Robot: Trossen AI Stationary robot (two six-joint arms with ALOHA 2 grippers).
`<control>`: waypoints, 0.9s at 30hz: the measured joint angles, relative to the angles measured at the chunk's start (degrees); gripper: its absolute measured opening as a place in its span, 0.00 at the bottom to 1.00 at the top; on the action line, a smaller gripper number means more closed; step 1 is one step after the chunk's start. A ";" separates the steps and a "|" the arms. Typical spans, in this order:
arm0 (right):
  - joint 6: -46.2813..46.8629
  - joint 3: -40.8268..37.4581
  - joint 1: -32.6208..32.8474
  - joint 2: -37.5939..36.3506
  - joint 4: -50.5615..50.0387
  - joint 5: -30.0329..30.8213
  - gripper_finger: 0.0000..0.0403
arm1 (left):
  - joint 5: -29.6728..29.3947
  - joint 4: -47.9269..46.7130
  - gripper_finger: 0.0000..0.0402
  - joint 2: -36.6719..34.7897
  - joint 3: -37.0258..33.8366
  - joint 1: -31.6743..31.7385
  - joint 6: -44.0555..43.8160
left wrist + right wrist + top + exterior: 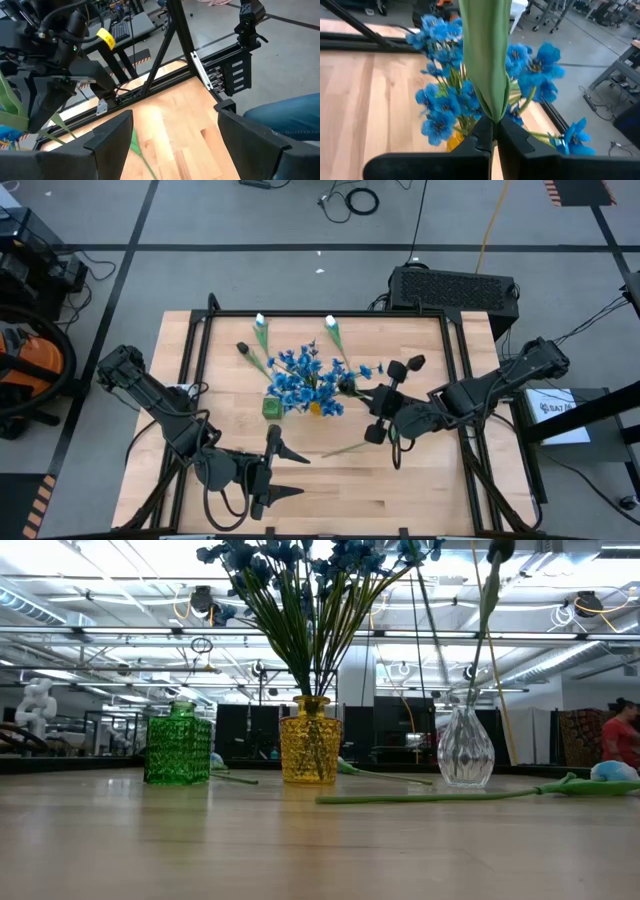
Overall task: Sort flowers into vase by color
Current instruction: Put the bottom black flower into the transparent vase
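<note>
Blue flowers (305,378) stand in the yellow vase (310,750) at mid-table. My right gripper (494,125) hovers just right of them (378,415), shut on a green leafy stem (485,55). In the low view a stem with a dark bud (497,550) rises from the clear vase (466,748). Another flower (450,795) lies flat on the wood, its pale bud (612,772) to the right. My left gripper (288,472) hangs open near the table's near edge, with nothing between its fingers (107,140). My right gripper pinches the stem's broad green leaf (492,112) between its two shut fingers. The fingers come nearly level from the table's right side and lie across the stem. The leaf rises upright past the fingertips. What hangs below them is hidden by the fingers.
A green vase (271,408) stands left of the yellow one. Two white tulips (260,322) (331,325) and a dark-budded flower (242,348) lie toward the far edge. Black frame rails (190,370) border the table. A person (622,735) stands in the room behind.
</note>
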 joint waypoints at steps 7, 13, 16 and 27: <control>-2.48 0.00 0.50 0.00 1.02 0.03 0.01 | 0.00 0.00 0.75 -0.02 0.00 -0.02 0.02; -2.00 0.00 0.48 0.00 -1.41 0.48 0.01 | 0.00 0.00 0.75 -0.02 0.00 0.00 0.02; -2.24 0.00 0.48 0.00 -1.46 0.58 0.01 | 0.00 -0.01 0.75 -0.02 0.00 0.00 0.02; -3.25 0.00 0.50 -1.07 -2.73 1.74 0.01 | 0.00 0.00 0.75 -0.02 0.00 0.15 0.22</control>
